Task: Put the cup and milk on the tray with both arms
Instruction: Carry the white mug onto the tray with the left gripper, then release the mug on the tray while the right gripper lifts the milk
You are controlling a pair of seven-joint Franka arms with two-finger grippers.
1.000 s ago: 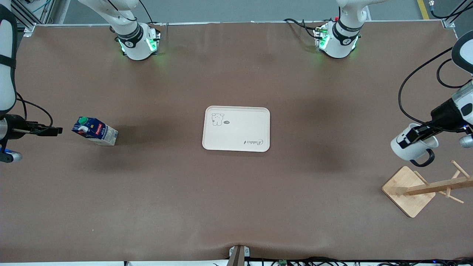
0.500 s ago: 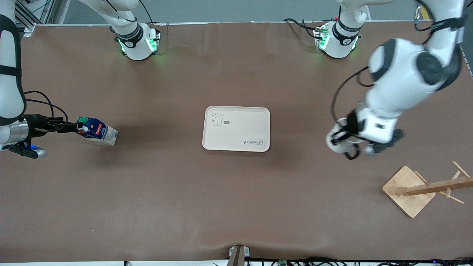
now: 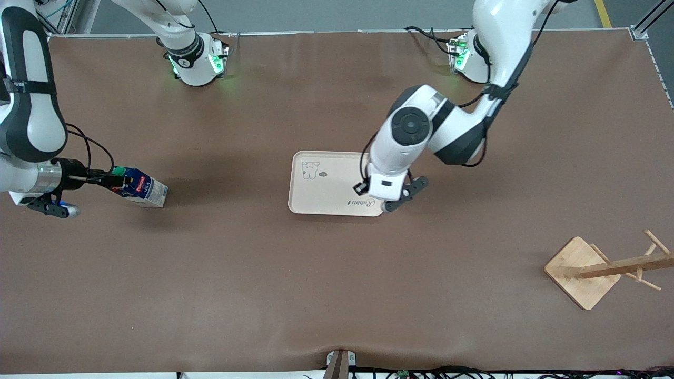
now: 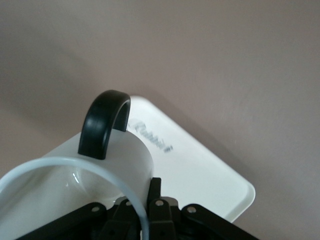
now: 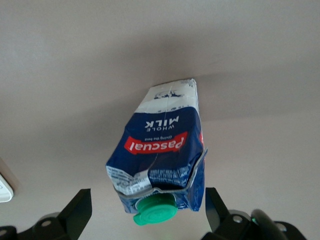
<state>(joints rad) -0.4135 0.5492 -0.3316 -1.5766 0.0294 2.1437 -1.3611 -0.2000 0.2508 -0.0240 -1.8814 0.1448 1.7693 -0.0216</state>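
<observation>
Lower the cup (image 4: 75,190), clamped in your left gripper (image 4: 142,217), squarely onto the tray (image 3: 326,197); your right gripper (image 5: 145,212), spread apart, flanks the milk (image 3: 138,187).

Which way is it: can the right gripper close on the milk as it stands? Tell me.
Probably yes. The right gripper is open, with one finger on each side of the milk at its capped top, and nothing else lies between them. The carton lies on its side on the table.
</observation>
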